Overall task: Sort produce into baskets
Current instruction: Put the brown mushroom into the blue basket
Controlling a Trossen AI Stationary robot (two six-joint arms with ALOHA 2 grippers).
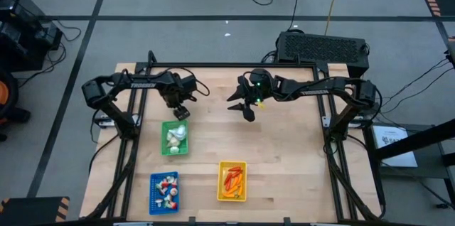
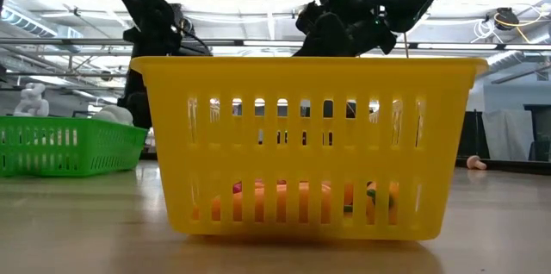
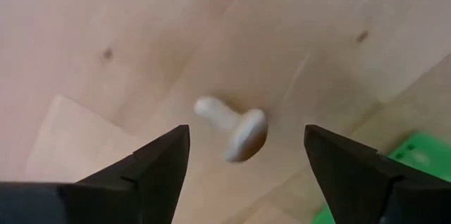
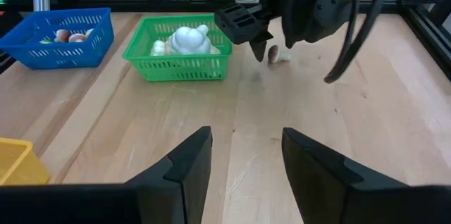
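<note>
Left jaws: left gripper (image 3: 246, 175) wide open, empty, over small white toy mushroom (image 3: 235, 129) lying at 12 o'clock of green plastic basket (image 1: 174, 138).
Right jaws: right gripper (image 4: 241, 175) open, empty, mid-table.
Risk: the rounded piece could roll from an off-centre pinch.

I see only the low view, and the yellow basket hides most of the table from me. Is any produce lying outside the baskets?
Observer: Yes. One small mushroom lies on the bare wood, just beside the green basket.
Operator: Is one of the grippers on it?
Observer: The left gripper hangs over it with its fingers open, one on each side, not closed on it. The right gripper is open and empty over the middle of the table.
</note>
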